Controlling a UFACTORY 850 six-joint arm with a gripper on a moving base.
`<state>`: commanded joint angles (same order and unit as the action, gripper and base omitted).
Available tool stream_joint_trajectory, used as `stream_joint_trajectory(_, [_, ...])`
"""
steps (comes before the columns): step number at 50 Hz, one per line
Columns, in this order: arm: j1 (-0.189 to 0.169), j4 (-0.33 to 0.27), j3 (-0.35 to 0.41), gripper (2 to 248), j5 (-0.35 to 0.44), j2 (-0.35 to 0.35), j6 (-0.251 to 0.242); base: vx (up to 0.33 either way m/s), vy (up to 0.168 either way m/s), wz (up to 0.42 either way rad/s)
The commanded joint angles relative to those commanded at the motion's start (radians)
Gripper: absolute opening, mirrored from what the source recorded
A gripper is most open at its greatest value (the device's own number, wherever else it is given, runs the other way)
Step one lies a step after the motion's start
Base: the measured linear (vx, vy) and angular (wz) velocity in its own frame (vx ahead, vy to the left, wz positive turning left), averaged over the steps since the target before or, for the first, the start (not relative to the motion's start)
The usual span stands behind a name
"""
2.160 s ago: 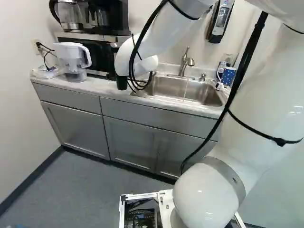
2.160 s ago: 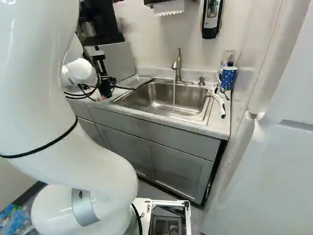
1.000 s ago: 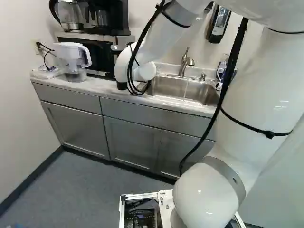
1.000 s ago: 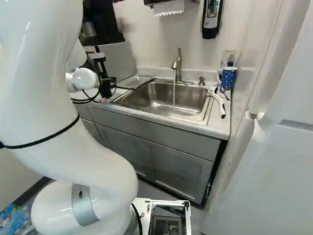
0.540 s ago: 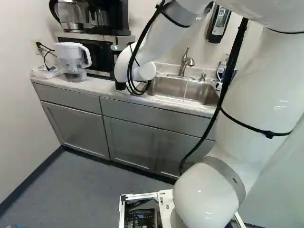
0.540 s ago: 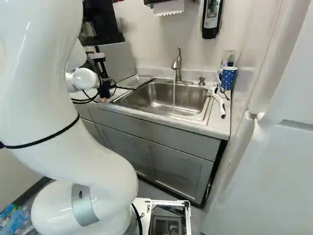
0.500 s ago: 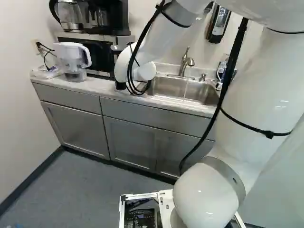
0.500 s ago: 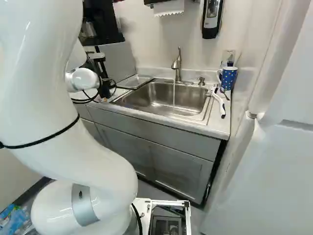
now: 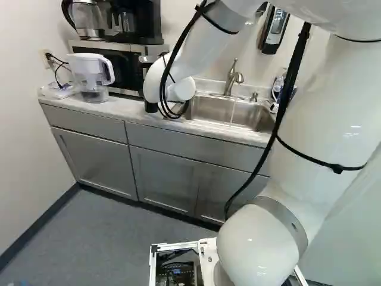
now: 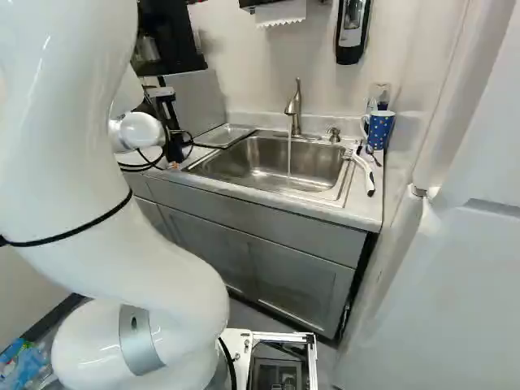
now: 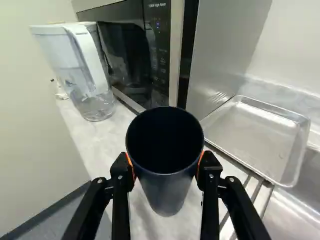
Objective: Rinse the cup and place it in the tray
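The wrist view shows the tool (image 10: 175, 149) partly open, both pads gripping the dark cup (image 11: 166, 192); only the right base view reveals the spotted mug (image 10: 380, 132).

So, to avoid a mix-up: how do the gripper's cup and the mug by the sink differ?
The cup is plain and dark; the mug is blue with pale dots.
The mug has a white handle; the cup shows none.
The gripper holds the cup; the mug stands on the counter.
Both have their open end up.
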<state>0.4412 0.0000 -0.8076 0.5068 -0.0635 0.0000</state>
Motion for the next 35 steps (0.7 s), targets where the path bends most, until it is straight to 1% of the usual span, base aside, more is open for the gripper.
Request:
stream_joint_trajectory(15, [-0.032,0.0,-0.059,126,0.0,-0.025,0.0,0.0,0.0,0.0])
stream_joint_trajectory(35, [-0.075,0.0,-0.116,126,0.0,-0.038,0.0,0.0,0.0,0.0])
